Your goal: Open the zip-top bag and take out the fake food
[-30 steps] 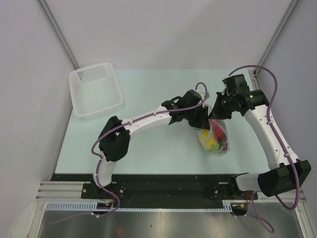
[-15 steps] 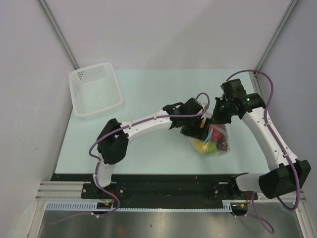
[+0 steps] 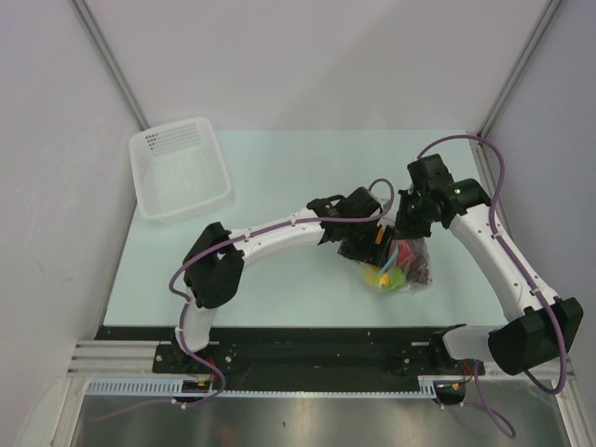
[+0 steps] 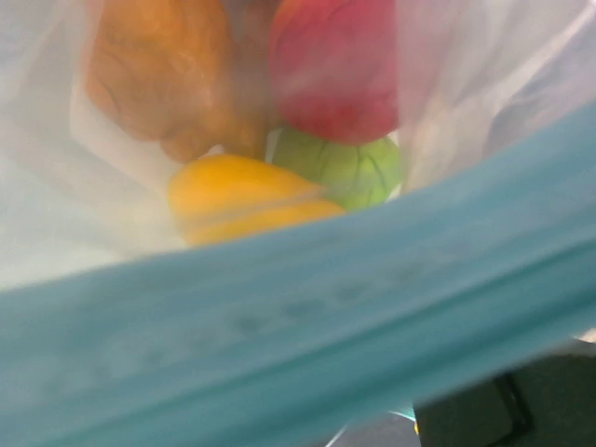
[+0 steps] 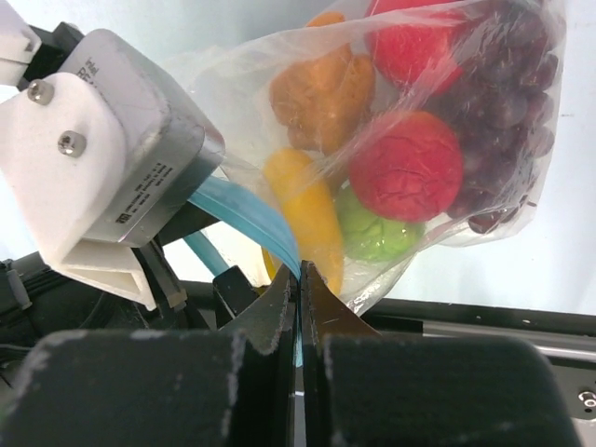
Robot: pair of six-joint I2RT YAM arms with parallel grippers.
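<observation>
Pale green table (image 3: 279,177), grey walls, white basket (image 3: 179,168) at far-left corner, well apart from the action. Clear zip-top bag (image 3: 408,264) right of centre, held up between both arms; bottom on or just above the table, cannot tell which. All fake food (image 5: 410,168) inside: red, orange, yellow, green, purple grapes. Fingers of right gripper (image 5: 300,279) pinched shut on teal zip strip (image 4: 279,326). Nose of left gripper (image 3: 375,248) right at the mouth, jaws open, exact spread not readable. Risks: strip slipping from the thin pinch under sideways pull; bag dropping and folding shut; film tearing; food rolling off near edge if tipped.
</observation>
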